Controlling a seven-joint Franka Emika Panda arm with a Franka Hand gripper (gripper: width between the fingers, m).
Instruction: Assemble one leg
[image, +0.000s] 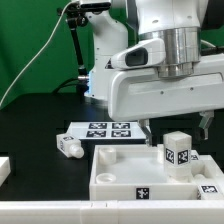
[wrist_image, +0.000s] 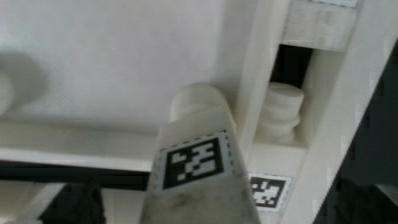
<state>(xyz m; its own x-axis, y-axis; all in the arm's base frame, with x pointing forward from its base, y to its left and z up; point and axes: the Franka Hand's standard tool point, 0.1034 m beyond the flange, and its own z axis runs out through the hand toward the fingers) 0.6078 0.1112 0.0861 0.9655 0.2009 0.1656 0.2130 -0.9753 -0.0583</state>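
Note:
One leg (image: 178, 152) stands upright in the near corner of the white tray-like panel (image: 120, 165), blocky tagged end up. My gripper (image: 175, 128) hangs just above it. Its two dark fingers (image: 144, 126) stand wide apart on either side and hold nothing. In the wrist view the same leg (wrist_image: 199, 150) rises close to the camera over the panel (wrist_image: 107, 60), its tag facing me. A second leg (image: 70, 145) lies on the table towards the exterior view's left.
The marker board (image: 105, 130) lies behind the panel. Another white part (image: 210, 166) sits by the panel at the exterior view's right, and another peg (wrist_image: 281, 110) shows beyond the panel's wall. A white piece (image: 4, 168) lies at the far left. A white rail (image: 110, 212) runs along the front.

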